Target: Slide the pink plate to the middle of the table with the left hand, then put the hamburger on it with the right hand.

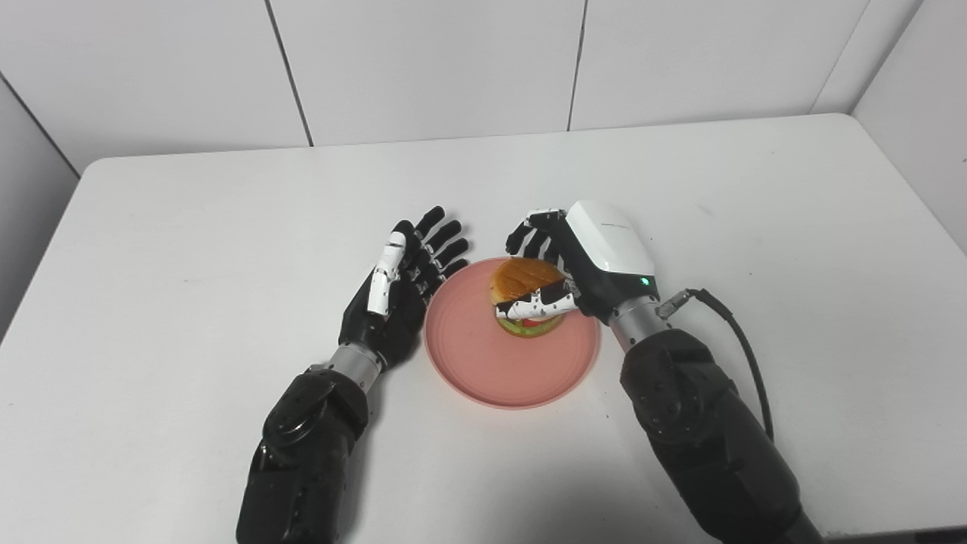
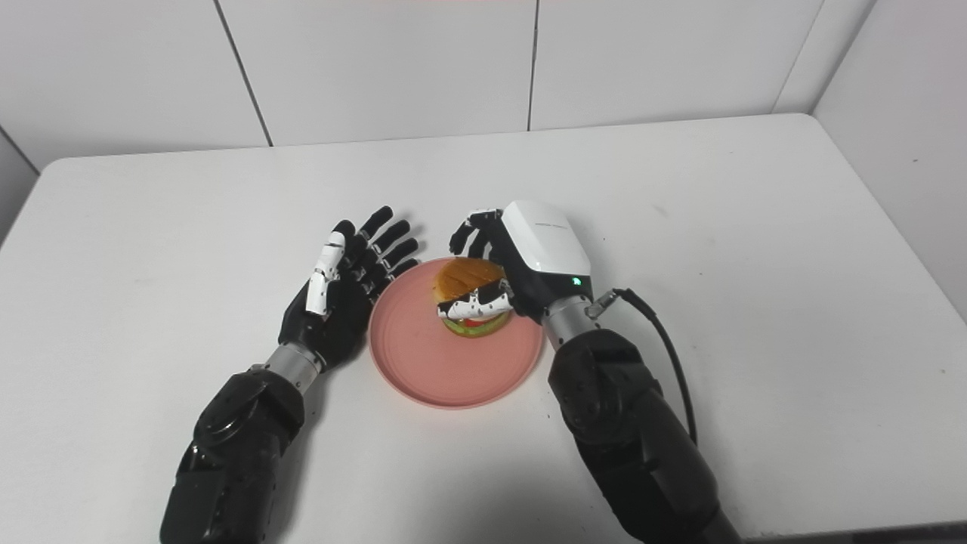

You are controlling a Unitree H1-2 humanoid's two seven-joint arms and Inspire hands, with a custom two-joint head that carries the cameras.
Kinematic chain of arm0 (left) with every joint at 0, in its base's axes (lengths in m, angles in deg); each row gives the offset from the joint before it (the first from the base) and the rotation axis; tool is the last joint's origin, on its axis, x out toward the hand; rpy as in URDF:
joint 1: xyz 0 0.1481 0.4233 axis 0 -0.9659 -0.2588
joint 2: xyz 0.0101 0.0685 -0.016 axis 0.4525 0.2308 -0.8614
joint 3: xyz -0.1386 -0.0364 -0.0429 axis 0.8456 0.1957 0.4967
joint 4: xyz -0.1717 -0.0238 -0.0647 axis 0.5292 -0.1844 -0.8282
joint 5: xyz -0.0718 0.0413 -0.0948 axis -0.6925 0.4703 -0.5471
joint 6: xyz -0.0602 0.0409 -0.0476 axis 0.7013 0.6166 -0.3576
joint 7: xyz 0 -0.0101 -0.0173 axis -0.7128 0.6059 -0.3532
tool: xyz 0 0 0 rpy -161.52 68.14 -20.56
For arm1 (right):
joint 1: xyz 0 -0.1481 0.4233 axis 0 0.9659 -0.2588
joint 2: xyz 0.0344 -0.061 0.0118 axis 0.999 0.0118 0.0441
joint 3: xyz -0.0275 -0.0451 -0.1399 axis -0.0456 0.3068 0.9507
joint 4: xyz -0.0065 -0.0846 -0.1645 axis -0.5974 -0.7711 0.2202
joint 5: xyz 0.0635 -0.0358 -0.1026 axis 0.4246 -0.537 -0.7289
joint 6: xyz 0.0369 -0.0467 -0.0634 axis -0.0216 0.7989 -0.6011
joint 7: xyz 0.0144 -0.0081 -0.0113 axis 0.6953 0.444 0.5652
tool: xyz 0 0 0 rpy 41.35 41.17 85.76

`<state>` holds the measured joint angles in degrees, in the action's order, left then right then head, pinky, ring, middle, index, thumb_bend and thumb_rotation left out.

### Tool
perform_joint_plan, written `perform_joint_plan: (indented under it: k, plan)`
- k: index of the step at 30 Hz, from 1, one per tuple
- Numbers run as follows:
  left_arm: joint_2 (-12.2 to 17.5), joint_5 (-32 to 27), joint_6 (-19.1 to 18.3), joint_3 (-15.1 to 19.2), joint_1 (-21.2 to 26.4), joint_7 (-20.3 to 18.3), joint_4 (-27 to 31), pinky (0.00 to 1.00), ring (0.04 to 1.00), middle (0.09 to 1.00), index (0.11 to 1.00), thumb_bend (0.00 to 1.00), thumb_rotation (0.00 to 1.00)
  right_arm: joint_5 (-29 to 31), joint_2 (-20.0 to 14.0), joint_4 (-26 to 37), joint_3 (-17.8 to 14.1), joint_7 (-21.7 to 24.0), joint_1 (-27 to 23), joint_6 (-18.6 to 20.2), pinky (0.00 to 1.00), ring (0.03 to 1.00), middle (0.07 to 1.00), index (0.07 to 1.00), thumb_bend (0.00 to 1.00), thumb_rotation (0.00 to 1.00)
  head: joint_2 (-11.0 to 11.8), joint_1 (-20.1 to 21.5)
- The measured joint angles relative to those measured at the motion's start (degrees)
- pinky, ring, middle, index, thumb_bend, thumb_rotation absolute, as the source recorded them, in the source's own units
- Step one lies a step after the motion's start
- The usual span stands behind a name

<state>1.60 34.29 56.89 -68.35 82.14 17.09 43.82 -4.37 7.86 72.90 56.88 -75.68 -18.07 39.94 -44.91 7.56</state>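
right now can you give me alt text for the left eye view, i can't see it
The right hand grips a hamburger on a pink plate mid-table. The left hand rests open beside the plate's left rim, fingers spread, on a white table.

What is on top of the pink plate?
The hamburger sits on the pink plate, gripped by the right hand. The thumb covers part of its side.

Hamburger (image 1: 526, 296) on plate (image 1: 483, 370); hands (image 1: 400, 283) apparently flanking.
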Motion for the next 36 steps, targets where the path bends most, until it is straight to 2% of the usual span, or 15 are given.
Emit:
perform_joint_plan:
  k: [4, 6, 7, 8, 11, 15, 18, 20, 22, 24, 30, 32, 33, 34, 36]
  plan:
    - [-0.19, 0.53, -0.83, -0.26, 0.00, 0.32, 0.59, 0.93, 0.923, 0.931, 0.938, 0.40, 1.00, 0.45, 0.35, -1.03, 0.95, -0.03, 0.02, -0.77, 0.25, 0.328, 0.421, 0.487, 0.51, 0.13, -0.44, -0.44]
    - [-0.31, 0.96, -0.92, -0.27, 0.00, 0.33, 0.63, 0.93, 0.923, 0.932, 0.939, 0.40, 1.00, 0.47, 0.47, -1.25, 1.16, -0.09, 0.02, -0.98, 0.26, 0.344, 0.434, 0.487, 0.51, 0.13, -0.53, -0.53]
    - [-0.38, 0.97, -0.95, -0.24, 0.00, 0.34, 0.64, 0.93, 0.924, 0.932, 0.938, 0.40, 1.00, 0.47, 0.50, -1.38, 1.22, -0.12, 0.03, -1.06, 0.32, 0.412, 0.485, 0.487, 0.51, 0.13, -0.61, -0.61]
    - [-0.42, 0.99, -0.99, -0.22, 0.00, 0.34, 0.66, 0.93, 0.924, 0.932, 0.938, 0.41, 1.00, 0.47, 0.53, -1.54, 1.27, -0.24, 0.03, -1.17, 0.33, 0.427, 0.495, 0.486, 0.51, 0.13, -0.62, -0.62]
    - [-0.57, 1.03, -1.16, -0.19, 0.00, 0.34, 0.76, 0.93, 0.919, 0.928, 0.932, 0.41, 1.00, 0.49, 0.55, -2.57, 1.37, -0.84, 0.03, -2.58, 0.30, 0.393, 0.464, 0.486, 0.51, 0.12, -0.62, -0.62]
    - [-0.67, 1.06, -1.58, -0.12, 0.00, 0.46, 0.87, 0.93, 0.919, 0.927, 0.932, 0.41, 1.00, 0.61, 0.52, -3.18, 1.43, -1.55, 0.09, -3.34, 0.33, 0.433, 0.495, 0.486, 0.52, 0.13, -0.79, -0.62]
    - [-0.67, 1.09, -1.60, -0.13, 0.00, 0.46, 0.95, 0.92, 0.918, 0.926, 0.931, 0.41, 1.00, 0.47, 0.47, -3.28, 1.59, -1.54, 0.09, -3.35, 0.31, 0.414, 0.484, 0.487, 0.52, 0.13, -0.79, -0.70]
    - [-0.67, 1.22, -1.61, -0.16, 0.00, 0.46, 0.95, 0.92, 0.920, 0.928, 0.932, 0.41, 1.00, 0.39, 0.40, -3.28, 1.73, -1.53, 0.09, -3.35, 0.26, 0.348, 0.434, 0.487, 0.52, 0.13, -0.79, -0.70]
    - [-0.66, 1.22, -1.61, -0.19, 0.00, 0.46, 0.95, 0.93, 0.922, 0.930, 0.933, 0.41, 1.00, 0.36, 0.30, -3.27, 1.78, -1.52, 0.09, -3.36, 0.25, 0.339, 0.433, 0.487, 0.52, 0.13, -0.79, -0.70]
    - [-0.67, 1.21, -1.63, -0.19, 0.00, 0.46, 0.97, 0.93, 0.926, 0.933, 0.932, 0.41, 1.00, 0.34, 0.17, -3.19, 1.87, -1.21, 0.09, -3.36, 0.27, 0.361, 0.456, 0.487, 0.52, 0.13, -0.88, -0.44]
    - [-0.75, 1.20, -1.79, -0.07, 0.00, 0.46, 1.07, 0.93, 0.934, 0.938, 0.933, 0.41, 1.00, -0.14, -0.41, -2.35, 2.13, 0.85, 0.09, -3.35, 0.41, 0.513, 0.578, 0.491, 0.52, 0.15, -0.88, -0.44]
    - [-0.74, 1.18, -1.80, -0.08, 0.00, 0.45, 1.05, 0.94, 0.945, 0.940, 0.939, 0.41, 1.00, -1.03, -0.61, -2.00, 2.31, 1.64, 0.09, -3.34, 0.46, 0.552, 0.618, 0.625, 0.78, 0.34, -0.79, -0.35]
    - [-0.74, 1.18, -1.81, -0.08, 0.01, 0.44, 1.03, 0.95, 0.948, 0.942, 0.941, 0.41, 1.00, -1.52, -0.74, -1.75, 2.36, 2.23, 0.09, -3.33, 0.47, 0.569, 0.634, 0.655, 0.83, 0.39, -0.70, -0.26]
    - [-0.73, 1.17, -1.81, -0.09, 0.01, 0.42, 1.02, 0.95, 0.948, 0.942, 0.941, 0.41, 1.00, -1.94, -0.89, -1.60, 2.42, 2.66, 0.09, -3.31, 0.47, 0.569, 0.634, 0.655, 0.83, 0.39, -0.70, -0.26]
    - [-0.69, 1.06, -1.82, -0.09, 0.01, 0.38, 1.00, 0.95, 0.948, 0.939, 0.939, 0.41, 1.00, -2.85, -1.27, -1.10, 2.40, 3.72, 0.09, -3.18, 0.48, 0.580, 0.653, 0.689, 0.86, 0.46, -0.70, -0.26]
